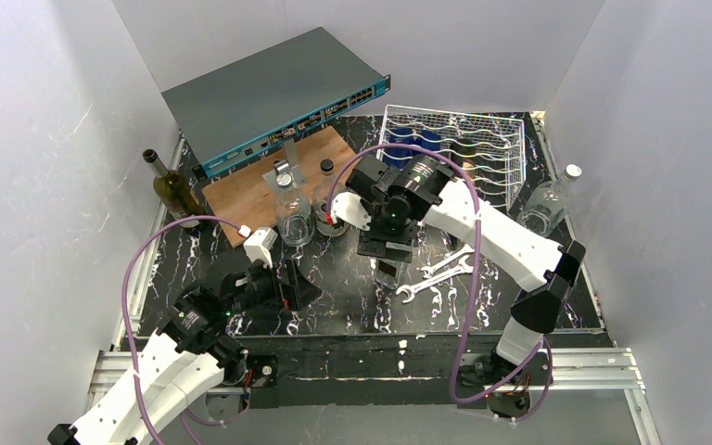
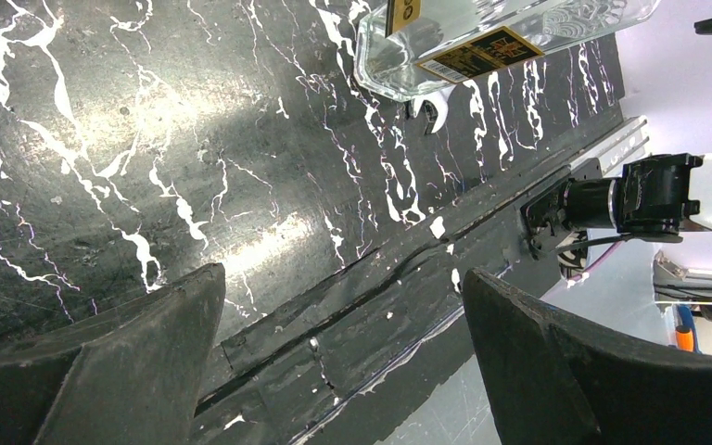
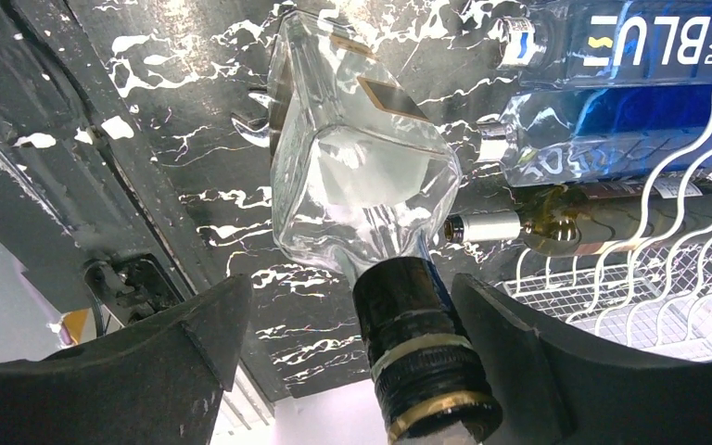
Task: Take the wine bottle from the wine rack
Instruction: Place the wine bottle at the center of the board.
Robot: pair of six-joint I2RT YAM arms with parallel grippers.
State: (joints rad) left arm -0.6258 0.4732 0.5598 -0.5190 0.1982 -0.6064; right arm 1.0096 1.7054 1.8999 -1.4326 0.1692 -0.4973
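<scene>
The white wire wine rack (image 1: 482, 153) (image 3: 649, 250) stands at the back right. In it lie two blue bottles (image 3: 630, 102) and a dark green wine bottle (image 3: 556, 227) with a white-wrapped neck. In front of the rack a clear square bottle (image 3: 352, 185) with a black cap stands on the table. My right gripper (image 3: 350, 286) (image 1: 387, 255) is open around that cap, which is close to the right finger with a gap on the left. My left gripper (image 2: 343, 276) (image 1: 301, 292) is open and empty, low over the table's near edge.
A grey network switch (image 1: 278, 97) leans at the back over a wooden board (image 1: 250, 190). Two small clear bottles (image 1: 294, 218) stand by the board, a green bottle (image 1: 171, 185) at the left wall, a clear bottle (image 1: 549, 204) at the right. Wrenches (image 1: 436, 273) lie near the right gripper.
</scene>
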